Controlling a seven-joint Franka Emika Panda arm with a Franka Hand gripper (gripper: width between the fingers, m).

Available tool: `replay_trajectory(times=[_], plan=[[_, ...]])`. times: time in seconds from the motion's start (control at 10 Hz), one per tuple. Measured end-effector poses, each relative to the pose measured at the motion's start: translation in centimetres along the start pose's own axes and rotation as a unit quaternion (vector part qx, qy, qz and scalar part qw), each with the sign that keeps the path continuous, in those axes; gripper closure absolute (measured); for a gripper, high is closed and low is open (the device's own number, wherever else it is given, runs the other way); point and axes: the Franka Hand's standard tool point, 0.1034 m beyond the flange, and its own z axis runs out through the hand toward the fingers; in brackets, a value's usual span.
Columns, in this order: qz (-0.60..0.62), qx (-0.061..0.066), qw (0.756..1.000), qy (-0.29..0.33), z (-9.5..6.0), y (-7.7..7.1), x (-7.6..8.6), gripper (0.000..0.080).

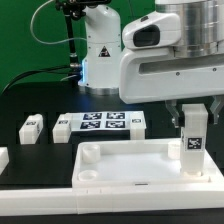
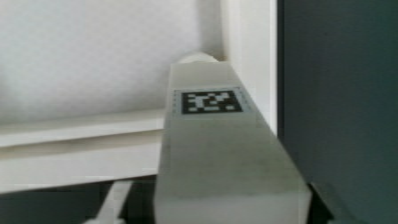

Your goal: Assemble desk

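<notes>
Exterior view: I'm seeing the pincer (image 1: 194, 110) straddling an upright white leg (image 1: 195, 126) above the tabletop (image 1: 120, 180). I can't tell whether it's clamping. Wrist view: the leg (image 2: 222, 165) is stretching away from the pincer, showing its patterned tag (image 2: 210, 101), which carries no readable writing.

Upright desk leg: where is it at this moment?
In the exterior view the upright leg stands on that view's right, directly under the hand, at the right end of the tabletop.
</notes>
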Motion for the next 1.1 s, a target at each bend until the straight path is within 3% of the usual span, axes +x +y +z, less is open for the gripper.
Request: replay_trajectory(times=[0.4,0.6,0.8,0.9,1.0,1.1], plan=[[0.257,0.004,0.966,0.006,0.11,0.21,-0.94,0.0511],[0.378,0.029,0.926,-0.003,0.18,0.14,-0.78,0.0511],[0.526,0.047,0.849,-0.021,0.25,-0.12,-0.73,0.0511],[0.543,0.051,0.838,-0.023,0.24,-0.06,-0.76,0.0511],[0.535,0.051,0.843,-0.023,0.28,-0.13,-0.79,0.0428],[0.521,0.051,0.852,-0.022,0.31,-0.15,-0.81,0.0428]])
